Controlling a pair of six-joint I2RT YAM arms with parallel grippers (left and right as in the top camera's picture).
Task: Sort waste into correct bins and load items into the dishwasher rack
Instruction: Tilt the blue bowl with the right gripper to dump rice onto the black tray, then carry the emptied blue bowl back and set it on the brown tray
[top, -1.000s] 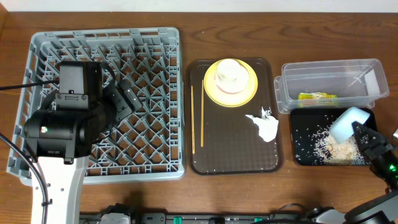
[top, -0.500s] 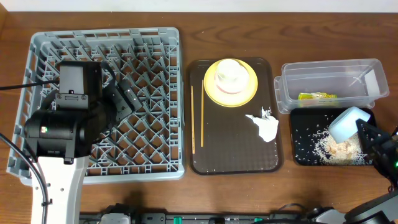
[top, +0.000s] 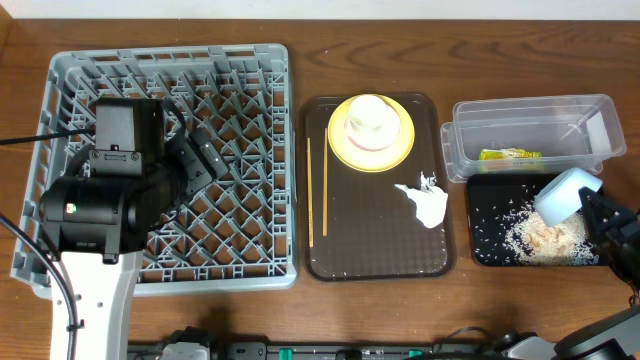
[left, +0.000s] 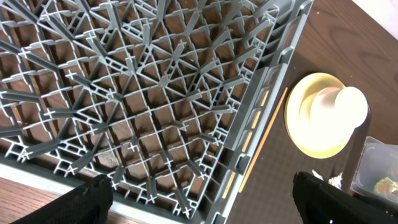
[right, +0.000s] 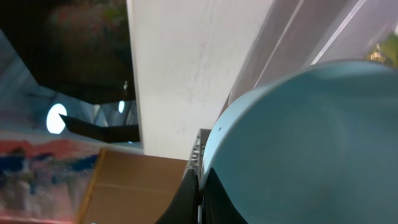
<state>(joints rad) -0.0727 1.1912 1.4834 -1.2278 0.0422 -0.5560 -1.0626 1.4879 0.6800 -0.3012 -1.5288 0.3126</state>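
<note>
Seen from above, the big grey dishwasher rack (top: 250, 120) sits at 9 o'clock on the table. The left gripper (top: 203, 155) hangs over it with its jaws wide apart and nothing between them. In the middle lies the brown serving tray (top: 380, 255). At its 12 o'clock end is the yellow plate (top: 398, 152) with a pale cup (top: 370, 120) standing on it. The wooden chopsticks (top: 324, 180) lie along the tray's 9 o'clock side, and the crumpled white napkin (top: 428, 203) lies toward its 3 o'clock side. At 2 o'clock is the clear tub (top: 530, 115), and the green-and-orange wrapper (top: 510, 154) is inside it. Just below, at 4 o'clock, is the black tray (top: 488, 200) with rice scraps (top: 535, 238) spread in it. The right gripper (top: 598, 212) is pinched tight on the rim of the light-blue bowl (top: 565, 195). It holds the bowl tipped on its side over the 3 o'clock end of the black tray.
</note>
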